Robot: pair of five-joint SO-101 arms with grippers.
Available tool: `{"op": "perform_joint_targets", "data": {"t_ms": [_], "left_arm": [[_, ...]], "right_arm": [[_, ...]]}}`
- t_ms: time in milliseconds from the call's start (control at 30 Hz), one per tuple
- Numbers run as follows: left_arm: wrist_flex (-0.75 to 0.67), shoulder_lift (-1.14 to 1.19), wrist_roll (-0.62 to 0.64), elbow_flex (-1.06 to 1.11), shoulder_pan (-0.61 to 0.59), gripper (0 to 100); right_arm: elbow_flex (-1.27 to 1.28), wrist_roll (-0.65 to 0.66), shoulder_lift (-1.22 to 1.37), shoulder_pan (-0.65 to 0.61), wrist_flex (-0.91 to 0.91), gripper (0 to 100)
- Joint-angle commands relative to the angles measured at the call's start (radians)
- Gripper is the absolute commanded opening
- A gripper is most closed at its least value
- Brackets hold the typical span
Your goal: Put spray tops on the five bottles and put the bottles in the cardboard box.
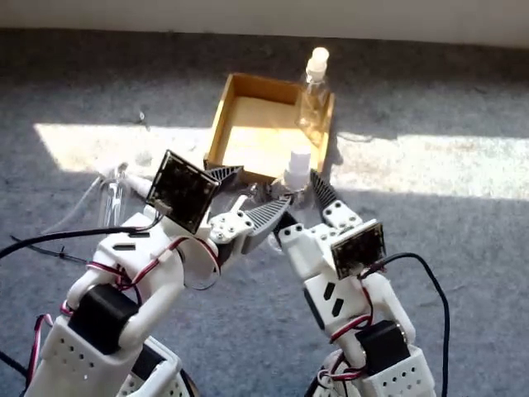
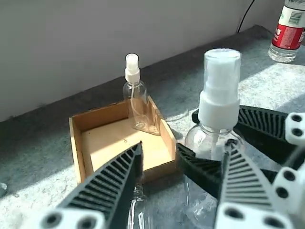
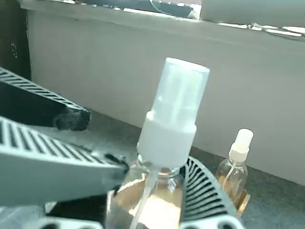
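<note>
Likely an indoor room: grey carpet, wall.

- A grey carpet-like surface spreads across the whole scene, coarse and speckled.
- A broad band of sunlight crosses it from side to side, with shade both nearer and farther away.
- A plain pale wall rises at the far edge, with a dark shadowed strip along its foot.
- A thin black cable climbs the wall near one end.
- A plastic drinks bottle with a red label stands on the surface close to that cable.
- A ledge tops the wall and catches bright light.
</note>
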Motion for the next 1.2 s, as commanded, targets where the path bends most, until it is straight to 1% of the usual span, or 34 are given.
{"op": "perform_joint_targets", "data": {"t_ms": [0, 167, 300, 367, 467, 500, 600, 667, 767, 933, 1000, 1067, 1167], "left_arm": [[0.043, -0.007, -0.006, -0.131, -0.015, 26], [0.087, -0.008, -0.005, -0.220, -0.016, 26], [0.135, -0.007, -0.006, -0.226, -0.096, 26], [0.184, -0.001, -0.009, -0.205, -0.145, 26], [0.238, -0.004, -0.014, -0.105, -0.229, 26], [0.242, -0.004, -0.038, -0.062, -0.259, 26], [0.235, -0.005, -0.169, 0.102, -0.340, 26], [0.199, -0.008, -0.193, 0.219, -0.384, 26], [0.094, -0.008, -0.198, 0.377, -0.432, 26], [-0.077, -0.008, -0.206, 0.568, -0.453, 26], [-0.097, -0.008, -0.242, 0.595, -0.453, 26], [-0.095, -0.008, -0.247, 0.610, -0.447, 26], [-0.098, -0.008, -0.252, 0.621, -0.447, 26]], "right_arm": [[-0.008, -0.009, -0.005, 0.056, -0.094, 0.5], [0.035, -0.003, -0.004, 0.120, -0.214, 0.5], [0.035, -0.006, 0.033, 0.180, -0.294, 0.5], [0.030, -0.008, 0.127, 0.220, -0.358, 0.5], [-0.021, -0.009, 0.348, 0.257, -0.463, 0.5], [-0.068, -0.009, 0.432, 0.259, -0.490, 0.5], [-0.220, -0.009, 0.685, 0.260, -0.541, 0.5], [-0.318, -0.009, 0.840, 0.260, -0.602, 0.5], [-0.450, -0.009, 1.058, 0.259, -0.727, 0.5], [-0.587, -0.003, 1.363, 0.257, -0.943, 0.5], [-0.608, -0.003, 1.452, 0.257, -1.040, 0.5], [-0.613, -0.003, 1.534, 0.257, -1.127, 0.5], [-0.613, -0.003, 1.626, 0.257, -1.207, 0.5]]}}
